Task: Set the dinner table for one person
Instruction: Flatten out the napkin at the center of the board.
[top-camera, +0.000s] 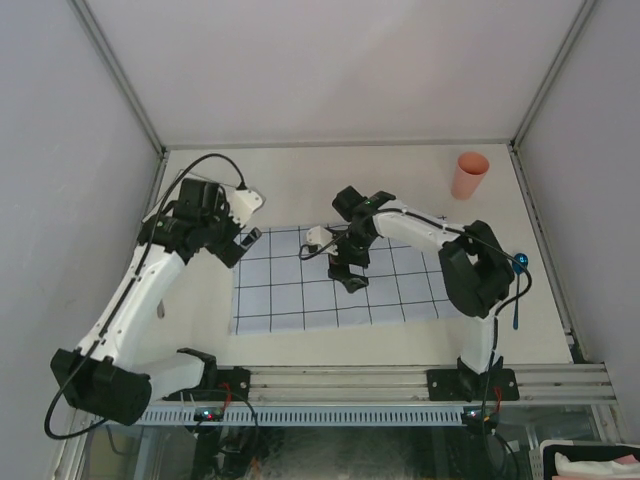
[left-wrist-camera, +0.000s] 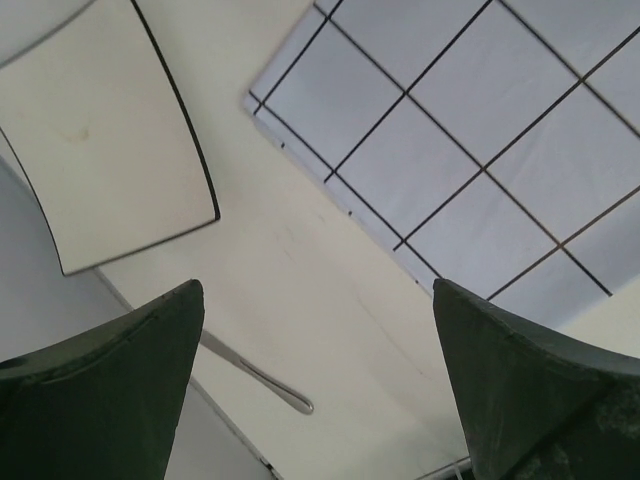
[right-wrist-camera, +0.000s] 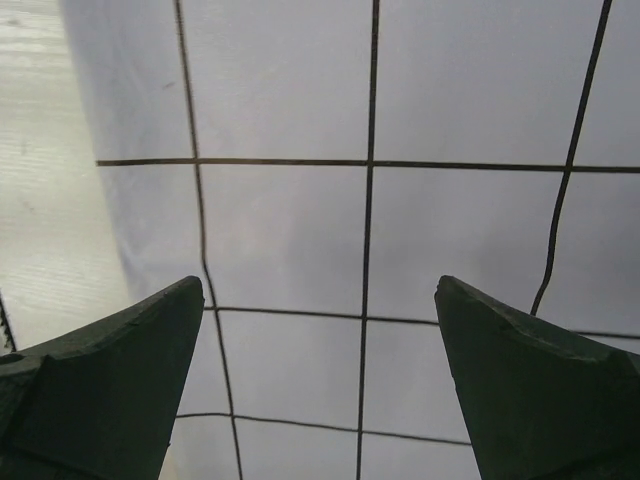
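Note:
The dinner table (top-camera: 400, 180) is a flat off-white surface. A light-blue cloth with a dark grid (top-camera: 330, 295) lies on its middle. My left gripper (top-camera: 246, 240) is open and empty, just off the cloth's far left corner. In the left wrist view it (left-wrist-camera: 318, 390) hovers over bare table, with a white square plate with a dark rim (left-wrist-camera: 100, 150), a metal utensil handle (left-wrist-camera: 262, 380) and the cloth (left-wrist-camera: 480, 150) below. My right gripper (top-camera: 347, 274) is open and empty above the cloth (right-wrist-camera: 300, 230); in its wrist view it (right-wrist-camera: 320, 390) frames only grid squares.
A salmon-pink cup (top-camera: 470, 175) stands upright at the far right of the table. A small blue object (top-camera: 520, 262) sits by the right arm. Pale walls and grey rails (top-camera: 400, 385) edge the table.

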